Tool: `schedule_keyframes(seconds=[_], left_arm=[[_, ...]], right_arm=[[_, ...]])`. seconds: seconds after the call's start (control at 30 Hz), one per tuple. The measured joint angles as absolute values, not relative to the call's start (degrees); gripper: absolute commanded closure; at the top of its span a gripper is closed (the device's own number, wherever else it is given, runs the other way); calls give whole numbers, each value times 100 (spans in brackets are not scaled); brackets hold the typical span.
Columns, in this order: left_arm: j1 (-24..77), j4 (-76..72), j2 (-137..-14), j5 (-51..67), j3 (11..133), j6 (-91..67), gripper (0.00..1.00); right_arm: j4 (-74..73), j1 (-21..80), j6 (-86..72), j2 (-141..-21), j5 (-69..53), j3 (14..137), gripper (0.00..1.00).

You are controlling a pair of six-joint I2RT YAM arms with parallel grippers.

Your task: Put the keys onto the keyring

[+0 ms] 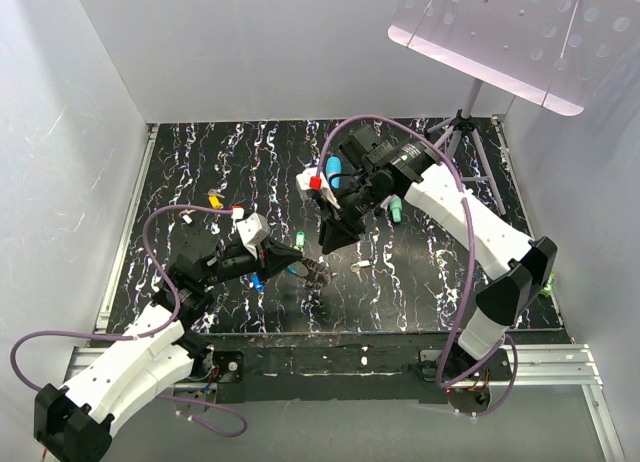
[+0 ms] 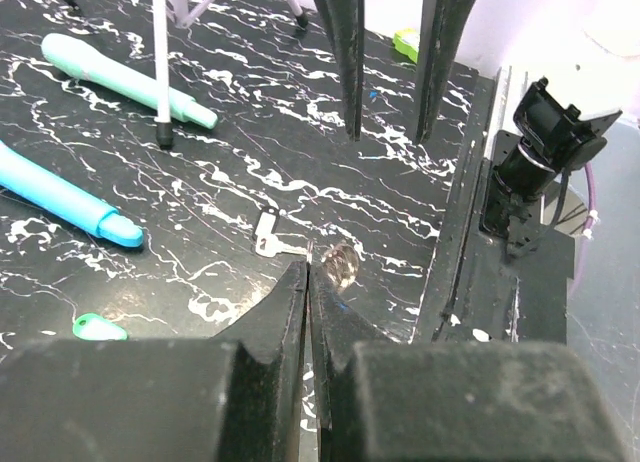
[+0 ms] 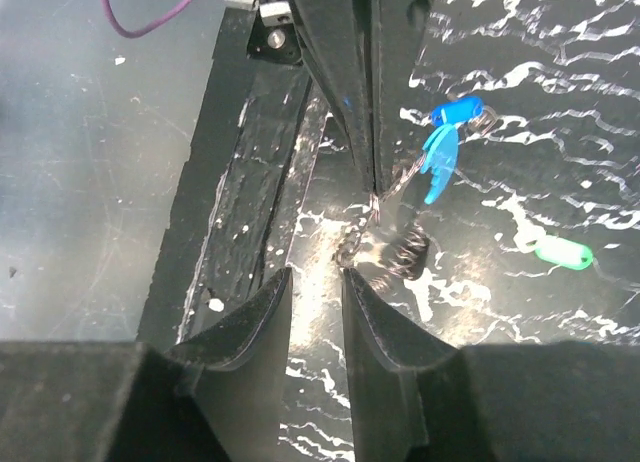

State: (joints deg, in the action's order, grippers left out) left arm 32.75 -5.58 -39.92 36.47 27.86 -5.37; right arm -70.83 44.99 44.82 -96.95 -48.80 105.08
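The left claw (image 3: 372,180) was clamped shut, apparently pinching the keyring (image 3: 388,254) by its beaded chain. The chain hung from that claw above the surface, with blue keys (image 3: 445,147) attached. The right claw (image 3: 315,274) hovered half open and empty. The chain looked light, limp and slippery, so a key's rigid head seemed the surer hold.

The keyring (image 1: 315,273) hangs above the tabletop (image 1: 200,162). The left hand (image 1: 300,267) holds the keyring and the right hand (image 1: 329,246) sits just behind it. A key (image 1: 362,266) lies near the keyring's right, and a wand (image 1: 396,210) farther behind it to the right.
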Motion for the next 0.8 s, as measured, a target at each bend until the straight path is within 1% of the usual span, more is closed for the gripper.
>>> schedule_keyframes(seconds=[0.2,0.4,0.63,0.8], left_arm=[[3275,-609,-3732,3476,2770,-604,100],[3275,-1013,-3485,3430,2506,-784,100],[3275,-1570,-3435,3367,2174,-1118,100],[3275,-2276,-3439,3332,1896,-1518,100]], right_arm=[[-6517,4375,4491,-9417,-5199,10328,64],[-5959,4060,4615,-9183,-5780,9692,61],[-5686,4045,4998,-9277,-6357,9568,60],[-5389,4143,4971,-9386,-6495,9531,61]])
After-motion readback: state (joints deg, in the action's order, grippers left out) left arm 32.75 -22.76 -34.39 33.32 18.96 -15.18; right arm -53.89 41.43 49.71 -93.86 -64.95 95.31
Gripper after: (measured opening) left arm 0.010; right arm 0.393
